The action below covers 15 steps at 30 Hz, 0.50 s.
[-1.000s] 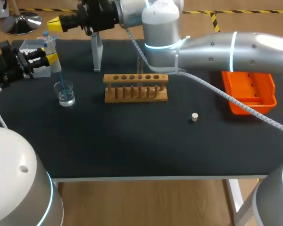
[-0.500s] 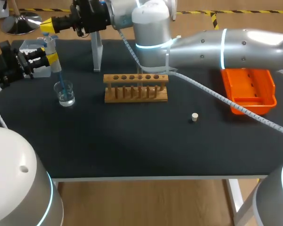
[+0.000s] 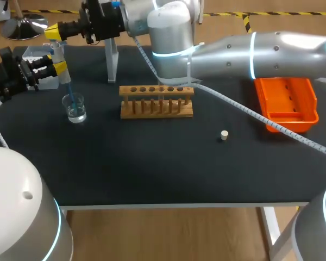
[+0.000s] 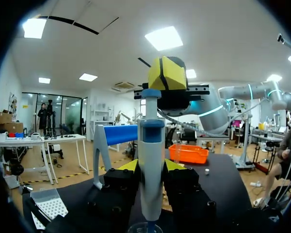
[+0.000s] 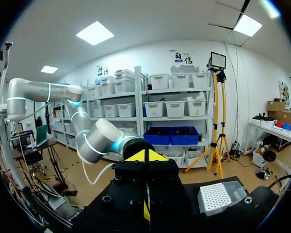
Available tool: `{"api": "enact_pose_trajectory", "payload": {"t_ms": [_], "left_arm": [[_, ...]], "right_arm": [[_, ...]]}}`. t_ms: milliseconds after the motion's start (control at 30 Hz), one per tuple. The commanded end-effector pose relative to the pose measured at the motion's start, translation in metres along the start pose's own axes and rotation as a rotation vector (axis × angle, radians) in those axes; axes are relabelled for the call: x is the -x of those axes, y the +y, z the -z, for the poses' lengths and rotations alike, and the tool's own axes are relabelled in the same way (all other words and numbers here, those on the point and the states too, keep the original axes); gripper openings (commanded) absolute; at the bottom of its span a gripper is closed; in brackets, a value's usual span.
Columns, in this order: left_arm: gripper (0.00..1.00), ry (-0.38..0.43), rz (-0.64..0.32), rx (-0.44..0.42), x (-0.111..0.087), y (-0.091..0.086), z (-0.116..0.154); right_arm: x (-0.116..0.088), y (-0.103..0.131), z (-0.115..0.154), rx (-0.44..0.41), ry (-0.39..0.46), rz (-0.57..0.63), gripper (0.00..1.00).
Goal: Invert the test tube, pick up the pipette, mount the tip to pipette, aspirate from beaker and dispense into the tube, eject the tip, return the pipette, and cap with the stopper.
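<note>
Black table: left claw grasping pipette, tip in beaker; right claw clenched just above

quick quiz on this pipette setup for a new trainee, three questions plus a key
1. True or false: the pipette has its tip down inside the beaker.
2. Where is the stopper? A: loose on the table, between the wooden rack and the orange tray. B: in a hole of the rack. C: in the beaker.
3. Which one grips the pipette's body: the left claw or the right claw?

Key: 1 true; 2 A; 3 left, while the right one sits just above the pipette's top.
</note>
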<state>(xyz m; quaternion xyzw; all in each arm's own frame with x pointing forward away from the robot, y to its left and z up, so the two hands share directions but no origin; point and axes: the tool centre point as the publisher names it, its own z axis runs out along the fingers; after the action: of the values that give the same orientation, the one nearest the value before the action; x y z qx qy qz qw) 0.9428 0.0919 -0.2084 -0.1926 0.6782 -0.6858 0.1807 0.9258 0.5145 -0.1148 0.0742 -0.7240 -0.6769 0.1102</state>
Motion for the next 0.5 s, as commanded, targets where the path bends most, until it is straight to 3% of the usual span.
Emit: {"api": "enact_pose_trajectory", "payload": {"t_ms": [33, 500], "left_arm": [[0.00, 0.003, -0.001, -0.002, 0.0003, 0.0002, 0.0008], [0.00, 0.003, -0.001, -0.002, 0.0003, 0.0002, 0.0008]], "right_arm": [[0.0062, -0.0022, -0.0019, -0.001, 0.004, -0.002, 0.00], [0.0115, -0.0097, -0.0031, -0.010, -0.005, -0.014, 0.00]]}}
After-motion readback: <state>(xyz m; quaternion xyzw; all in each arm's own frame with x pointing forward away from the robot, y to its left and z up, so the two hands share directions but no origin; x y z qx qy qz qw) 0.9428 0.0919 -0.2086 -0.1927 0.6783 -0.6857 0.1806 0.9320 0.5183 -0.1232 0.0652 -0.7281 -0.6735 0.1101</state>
